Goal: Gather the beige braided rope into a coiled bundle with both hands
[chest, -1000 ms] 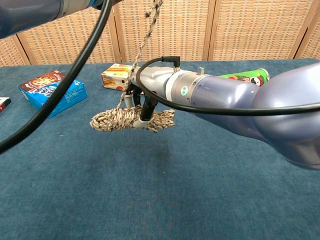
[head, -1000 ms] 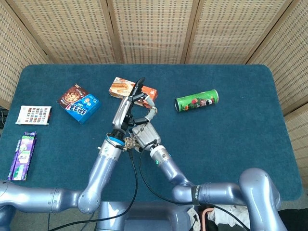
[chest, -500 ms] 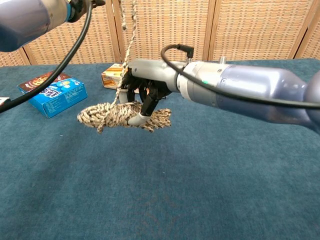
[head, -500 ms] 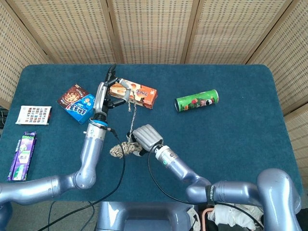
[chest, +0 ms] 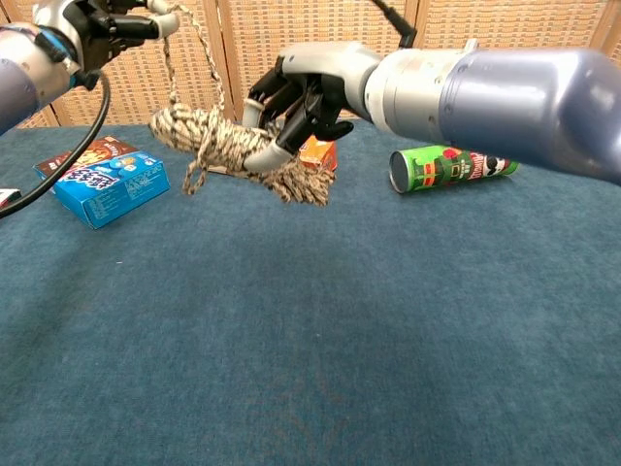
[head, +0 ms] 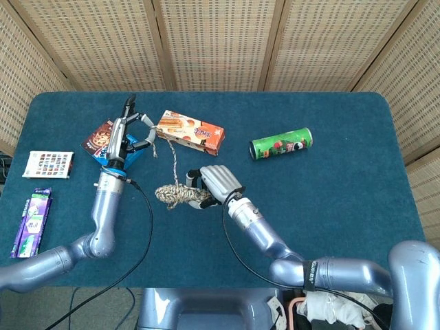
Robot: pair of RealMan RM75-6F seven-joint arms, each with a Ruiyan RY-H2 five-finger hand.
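The beige braided rope (head: 176, 195) (chest: 215, 138) is wound into a thick bundle, held in the air above the blue table. My right hand (head: 216, 184) (chest: 301, 97) grips the bundle's right part, fingers curled around it. A loose strand runs up and left from the bundle to my left hand (head: 130, 134) (chest: 121, 21), which pinches its end high over the blue snack box. The bundle's frayed end (chest: 306, 184) hangs below my right hand.
An orange biscuit box (head: 190, 132) lies behind the bundle. A blue and brown snack box (head: 113, 146) (chest: 98, 177) is at the left. A green can (head: 280, 144) (chest: 452, 166) lies on its side at the right. A card pack (head: 48, 164) and a purple packet (head: 34, 221) sit at the far left.
My right hand rose and my left hand came down. My left hand moved left, drawing the strand out. My right hand lifted the bundle higher.
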